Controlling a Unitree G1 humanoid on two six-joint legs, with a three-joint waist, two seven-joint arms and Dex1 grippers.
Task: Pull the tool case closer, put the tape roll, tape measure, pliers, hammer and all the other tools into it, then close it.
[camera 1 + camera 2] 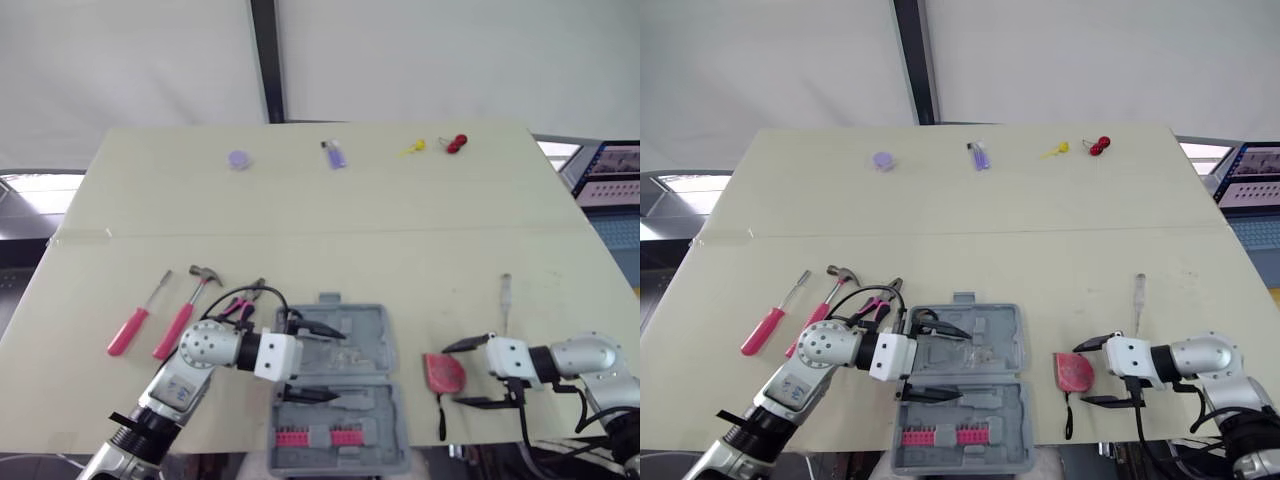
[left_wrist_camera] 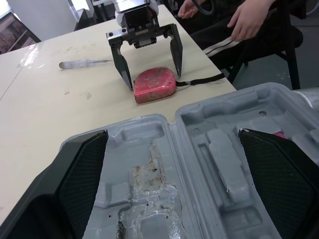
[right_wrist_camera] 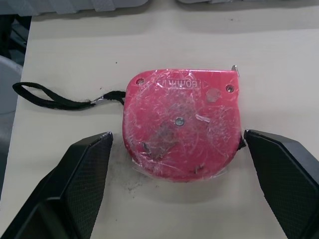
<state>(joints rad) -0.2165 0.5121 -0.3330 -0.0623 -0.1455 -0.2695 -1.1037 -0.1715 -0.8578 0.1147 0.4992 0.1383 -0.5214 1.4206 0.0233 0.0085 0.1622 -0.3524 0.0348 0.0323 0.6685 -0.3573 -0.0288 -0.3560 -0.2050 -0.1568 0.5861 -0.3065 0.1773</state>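
Now the right gripper (image 1: 450,375) sits wide open around the flat red plastic tape measure (image 3: 182,124), beside the open grey plastic tool case (image 1: 360,345). It looks hard, smooth, maybe slippery: squeeze its 2 sides.

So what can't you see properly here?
- Head views: the purple disc, purple stick, yellow bit and red bit at the far end are too small to name.
- Head views: pliers half hidden behind the left arm.
- Left wrist view: tool case cut off by the bottom edge.
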